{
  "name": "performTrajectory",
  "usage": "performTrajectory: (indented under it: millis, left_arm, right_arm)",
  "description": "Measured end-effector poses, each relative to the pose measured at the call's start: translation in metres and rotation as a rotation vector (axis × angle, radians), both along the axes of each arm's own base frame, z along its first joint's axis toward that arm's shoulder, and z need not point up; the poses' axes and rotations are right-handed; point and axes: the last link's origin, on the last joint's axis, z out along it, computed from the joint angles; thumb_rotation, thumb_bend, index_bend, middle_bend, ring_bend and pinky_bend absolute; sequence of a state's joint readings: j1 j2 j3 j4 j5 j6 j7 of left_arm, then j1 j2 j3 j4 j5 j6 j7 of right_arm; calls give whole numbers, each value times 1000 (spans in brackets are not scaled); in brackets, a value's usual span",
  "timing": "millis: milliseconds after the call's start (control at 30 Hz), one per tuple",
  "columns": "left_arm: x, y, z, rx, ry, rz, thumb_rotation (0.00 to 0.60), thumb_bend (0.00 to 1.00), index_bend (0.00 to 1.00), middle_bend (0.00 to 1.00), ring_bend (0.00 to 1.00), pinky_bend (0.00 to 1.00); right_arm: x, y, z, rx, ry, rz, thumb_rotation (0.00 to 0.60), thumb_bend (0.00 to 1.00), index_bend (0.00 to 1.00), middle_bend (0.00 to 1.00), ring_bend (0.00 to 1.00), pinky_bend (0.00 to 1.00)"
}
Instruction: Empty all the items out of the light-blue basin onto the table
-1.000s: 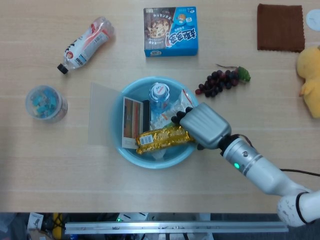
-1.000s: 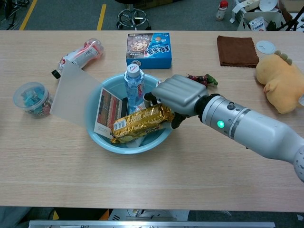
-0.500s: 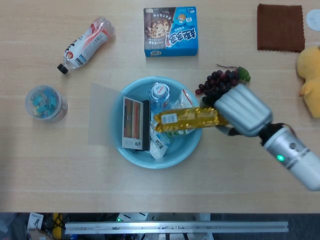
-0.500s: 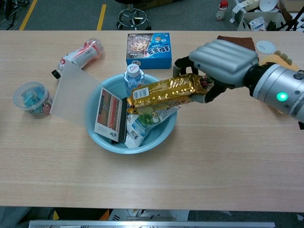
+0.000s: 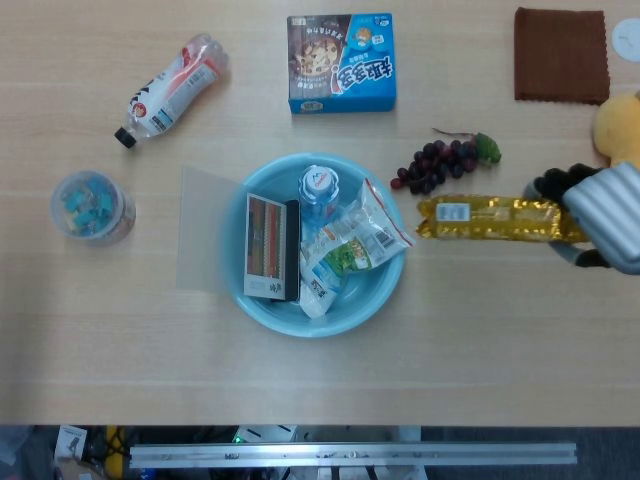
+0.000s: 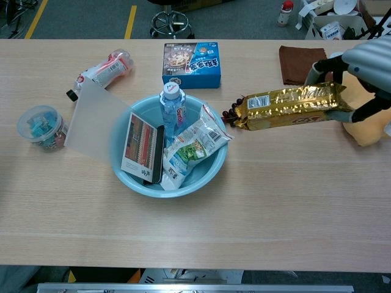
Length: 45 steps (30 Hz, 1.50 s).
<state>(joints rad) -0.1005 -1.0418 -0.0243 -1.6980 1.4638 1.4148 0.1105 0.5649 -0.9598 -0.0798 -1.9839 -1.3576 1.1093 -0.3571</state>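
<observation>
The light-blue basin (image 5: 258,300) (image 6: 125,177) sits mid-table. In it stand a water bottle (image 5: 319,187) (image 6: 173,106), a flat box with a striped cover (image 5: 271,248) (image 6: 141,147) and a green-and-white snack bag (image 5: 350,247) (image 6: 190,146). My right hand (image 5: 603,214) (image 6: 364,68) is at the right edge of both views and grips one end of a long gold packet (image 5: 490,219) (image 6: 287,107), held in the air to the right of the basin. The left hand is not visible.
A blue cookie box (image 5: 341,62), a lying bottle (image 5: 168,88), a clear tub of blue bits (image 5: 90,205), a translucent sheet (image 5: 207,240), dark grapes (image 5: 437,164), a brown cloth (image 5: 560,55) and a yellow plush toy (image 5: 620,160) lie around the basin.
My right hand has lifted the gold packet out of the basin and carried it to the right, past the grapes. The snack bag beneath it now shows.
</observation>
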Motion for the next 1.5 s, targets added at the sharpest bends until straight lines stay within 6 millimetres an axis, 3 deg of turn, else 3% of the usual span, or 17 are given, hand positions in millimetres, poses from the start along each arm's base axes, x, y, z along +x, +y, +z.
performTrajectory:
  millis: [167,267,567,633,800,1033,1233,1500]
  left_arm:
    - [2,-2,0,4,4,0,600,309,130,226,189,169]
    - [2,-3,0,6,6,8,600,309,130,226,189,169]
    - [0,-6,-1,10,7,26,600,308,130,226,189,169]
    - [0,-6,-1,10,9,29,600,308,130,225,189,169]
    - [1,-6,0,13,10,27,600,309,130,226,188,169]
    - [3,-5,-1,13,10,19,600,309,130,225,189,169]
    - [3,-6,-1,14,11,16,600,309,130,226,189,169]
    - [3,-7,1,14,7,20,600,309,130,226,189,169]
  right_arm:
    - [-28,-6,-6,7,46,-44,600,383,572,514,605,684]
    - [-41,-10,-15,20,71,-66,600,342,558,489,545,677]
    - [-60,-21,-35,60,117,-132,600,162,115,240,255,488]
    - [-61,-24,-35,52,124,-127,600,100,66,205,222,468]
    - [-62,-28,-32,27,116,-119,600,37,59,196,215,459]
    - [-53,-30,-28,4,62,-87,600,33,88,229,218,459]
    - [-33,-30,-27,11,-35,25,600,42,235,327,265,461]
    - [8,-33,-38,79,-102,233,600,45,264,337,278,461]
